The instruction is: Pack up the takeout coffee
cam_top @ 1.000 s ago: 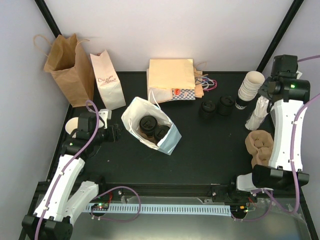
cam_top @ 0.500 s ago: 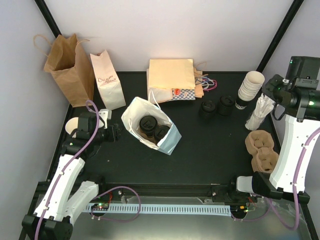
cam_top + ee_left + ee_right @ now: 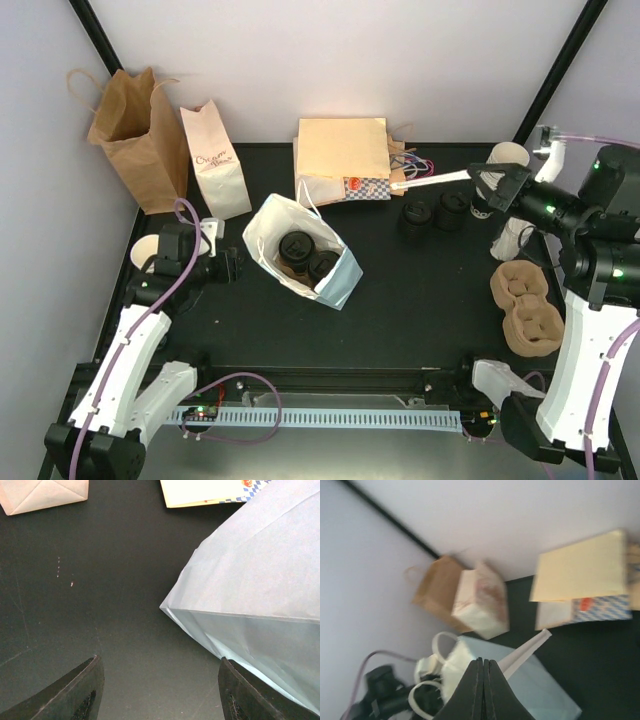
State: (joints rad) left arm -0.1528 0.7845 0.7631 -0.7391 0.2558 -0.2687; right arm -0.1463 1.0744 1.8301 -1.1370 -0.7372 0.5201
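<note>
Takeout coffee [image 3: 296,246] is seen lidded inside the white bag [image 3: 266,222]. Judged soft-walled, spillable: best gripped gently around the paper wall. Left hand [image 3: 231,265] held apart at the bag's nine o'clock; right hand [image 3: 484,662] clamped on a wrapped straw [image 3: 527,647].

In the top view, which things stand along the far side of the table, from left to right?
brown paper bag → white bag with red writing → flat stack of cream bags → black lids → stack of paper cups
</note>
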